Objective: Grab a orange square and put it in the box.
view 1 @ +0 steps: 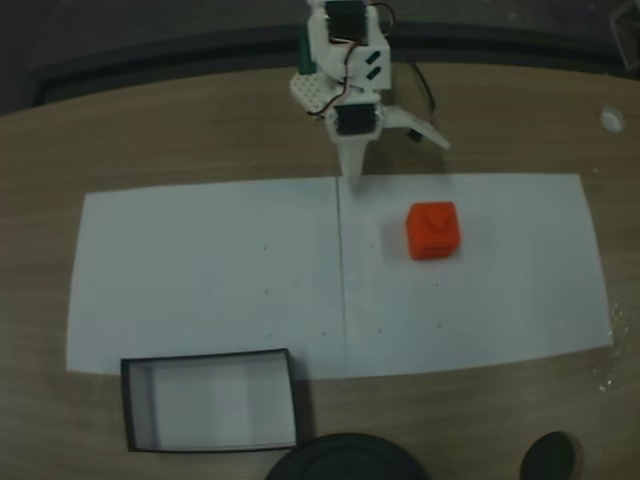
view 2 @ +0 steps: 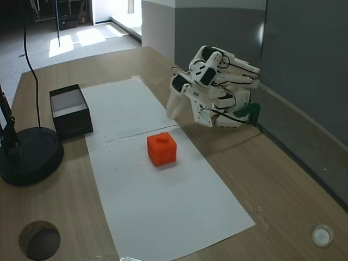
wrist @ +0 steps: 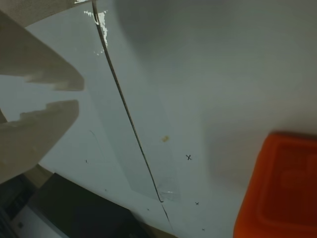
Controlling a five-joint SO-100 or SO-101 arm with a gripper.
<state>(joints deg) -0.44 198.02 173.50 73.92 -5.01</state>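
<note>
One orange square [view 1: 432,230]; one box [view 1: 211,400]; gripper [wrist: 67,96] shut.

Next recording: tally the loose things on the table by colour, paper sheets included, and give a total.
Orange: 1, the cube
Black: 2, the box and the round base
White: 3, two paper sheets and a small cap
Total: 6

Matt white paper [view 1: 220,270] lies on a wood-grain table [view 1: 200,130]; the orange square [view 1: 433,230] looks like smooth plastic.
</note>
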